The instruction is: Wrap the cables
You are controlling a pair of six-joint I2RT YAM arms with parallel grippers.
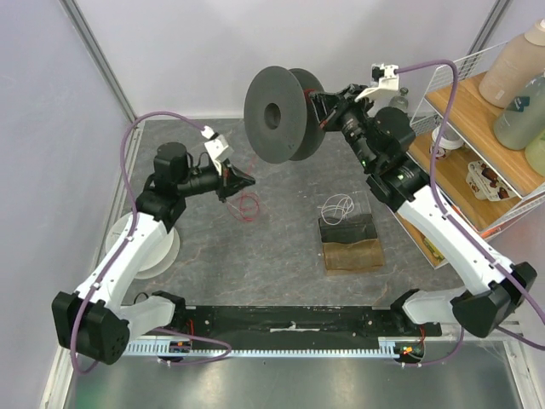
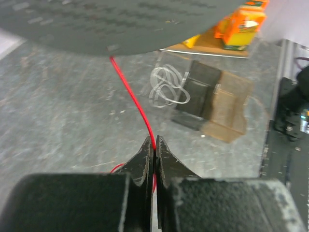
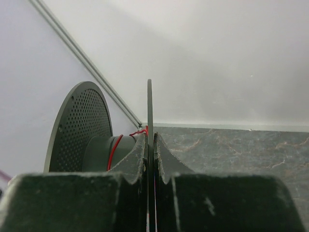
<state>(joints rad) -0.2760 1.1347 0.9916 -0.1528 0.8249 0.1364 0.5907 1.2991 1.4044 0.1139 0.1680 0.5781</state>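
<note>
Above the table (image 1: 281, 256), near its far side, I hold the spool (image 1: 281, 113) in the air with my right gripper (image 3: 150, 142). Its jaws are pressed together on the thin edge of the near flange, which stands upright between my fingers. My left gripper (image 2: 154, 145) sits lower and to the left, jaws pinching the red wire (image 2: 133, 96). From my fingertips the wire rises in a gentle curve to the underside of the spool, fairly straight but not drawn hard.

I judge the work as begun but far from finished. In my right wrist view a few red turns lie around the hub (image 3: 104, 150), close against the flange I grip, so the wire's end seems to be caught on the spool and the first wraps are on. Most of the hub is bare and dark. I cannot count the turns, because the flange and my own fingers hide part of them.

What is left lies below my left gripper. From above I see a loose, curly tangle of red on the table, just under and slightly to the left of my fingertips. That slack has yet to be fed up and wound on. How long it is I cannot tell from the small heap.

Farther right on the table stands a clear box (image 1: 347, 223) with a coiled white cord (image 1: 338, 205) on it, well apart from both my grippers and untouched. Whether it also belongs to this job, I cannot say.
</note>
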